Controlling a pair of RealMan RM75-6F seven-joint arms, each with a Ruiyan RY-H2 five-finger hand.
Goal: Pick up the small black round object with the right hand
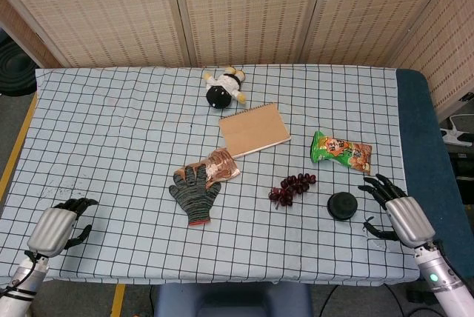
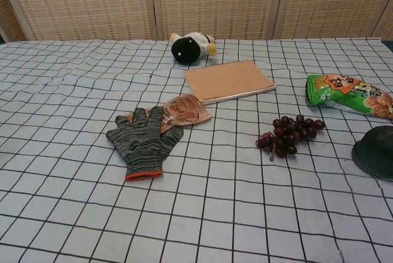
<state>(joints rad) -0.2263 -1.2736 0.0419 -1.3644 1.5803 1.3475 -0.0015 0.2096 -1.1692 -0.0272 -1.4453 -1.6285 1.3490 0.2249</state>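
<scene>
The small black round object [image 1: 343, 205] lies on the checked tablecloth near the right front; in the chest view it [image 2: 376, 151] is cut by the right edge. My right hand [image 1: 398, 207] rests on the table just right of it, a short gap apart, fingers spread and holding nothing. My left hand [image 1: 61, 224] sits at the front left corner, fingers apart and holding nothing. Neither hand shows in the chest view.
A bunch of dark grapes [image 1: 292, 187] lies left of the black object, and a green snack bag [image 1: 341, 151] behind it. A knitted glove [image 1: 195, 193], a small packet [image 1: 219, 166], a brown notebook [image 1: 254, 129] and a plush toy [image 1: 224, 87] occupy the middle and back.
</scene>
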